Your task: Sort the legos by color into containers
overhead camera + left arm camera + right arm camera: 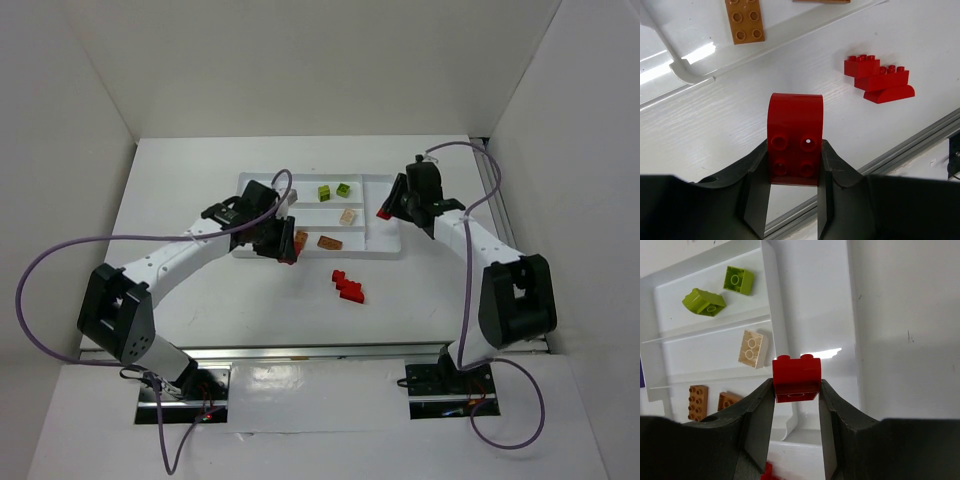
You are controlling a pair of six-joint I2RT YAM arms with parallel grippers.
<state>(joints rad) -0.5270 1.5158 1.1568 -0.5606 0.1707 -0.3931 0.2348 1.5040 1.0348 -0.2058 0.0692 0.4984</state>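
Observation:
My left gripper point(795, 150) is shut on a red lego with a rounded end point(795, 137), held above the table just in front of the white tray's near rim point(690, 75). My right gripper point(796, 390) is shut on a red two-stud lego point(796, 376) over the tray's long right container point(810, 300). A cluster of red legos point(348, 287) lies on the table in front of the tray point(388, 238). Two lime green legos point(738, 279) point(704, 302) lie in the far container, a cream one point(753, 348) in the middle, and orange ones point(698, 401) point(729, 401) in the near one.
White walls close in the table on the left, back and right. A metal rail point(890, 160) runs along the table's near edge. Purple cables loop off both arms. A sliver of purple point(641, 377) shows at the tray's left side.

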